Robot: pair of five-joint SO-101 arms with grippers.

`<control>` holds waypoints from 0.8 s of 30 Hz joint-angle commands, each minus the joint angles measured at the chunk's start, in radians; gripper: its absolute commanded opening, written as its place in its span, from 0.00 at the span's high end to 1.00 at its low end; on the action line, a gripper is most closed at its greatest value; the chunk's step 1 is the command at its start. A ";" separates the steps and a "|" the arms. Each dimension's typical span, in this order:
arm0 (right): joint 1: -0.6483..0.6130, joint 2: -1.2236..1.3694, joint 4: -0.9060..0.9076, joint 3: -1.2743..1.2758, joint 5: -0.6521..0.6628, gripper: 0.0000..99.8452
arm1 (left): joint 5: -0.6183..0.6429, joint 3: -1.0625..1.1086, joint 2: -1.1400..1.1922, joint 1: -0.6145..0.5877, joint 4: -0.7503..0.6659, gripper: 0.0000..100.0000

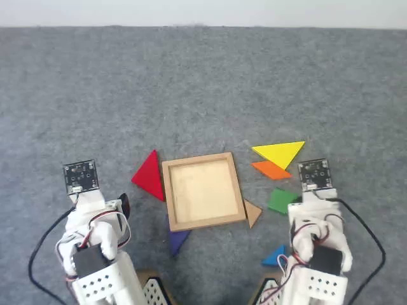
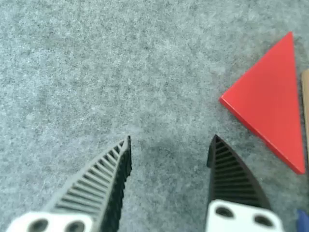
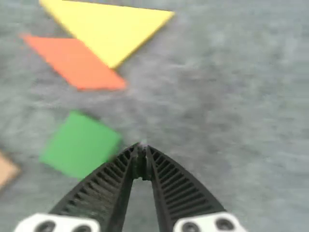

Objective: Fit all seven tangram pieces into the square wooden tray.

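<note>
The square wooden tray (image 1: pixel 170 190) lies empty at the table's middle. A red triangle (image 1: pixel 149 176) (image 2: pixel 270 101) rests against its left side, a purple triangle (image 1: pixel 178 239) by its near-left corner, and a tan triangle (image 1: pixel 252 212) at its near-right corner. To the right lie a yellow triangle (image 1: pixel 278 152) (image 3: pixel 108 26), an orange parallelogram (image 1: pixel 271 169) (image 3: pixel 75 63), a green square (image 1: pixel 282 200) (image 3: pixel 79 142) and a blue triangle (image 1: pixel 276 256). My left gripper (image 2: pixel 171 141) is open over bare carpet beside the red triangle. My right gripper (image 3: pixel 140 150) is shut, empty, at the green square's edge.
Grey carpet covers the table, with wide free room beyond the tray and pieces. Both arm bases (image 1: pixel 102 279) (image 1: pixel 318 279) stand at the near edge. The tray's rim (image 2: pixel 305 92) shows just past the red triangle.
</note>
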 commanded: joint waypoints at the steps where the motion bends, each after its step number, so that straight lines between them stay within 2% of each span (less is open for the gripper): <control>1: 0.148 -0.010 -0.042 -0.058 0.258 0.99 | 0.012 -0.008 -0.023 -0.002 0.008 0.76; 9: 0.206 0.039 0.097 -0.345 0.281 0.99 | 0.012 -0.008 -0.023 -0.002 0.008 0.76; 12: 0.206 0.180 0.114 -0.434 0.279 0.99 | 0.012 -0.008 -0.023 -0.002 0.008 0.76; 16: 0.196 0.492 0.114 -0.569 0.241 0.99 | 0.012 -0.008 -0.023 -0.002 0.008 0.76; 20: 0.122 0.791 0.114 -0.683 0.186 0.99 | 0.012 -0.008 -0.023 -0.002 0.008 0.76; 24: -0.045 1.035 0.119 -0.783 0.184 0.99 | 0.012 -0.008 -0.023 -0.002 0.008 0.76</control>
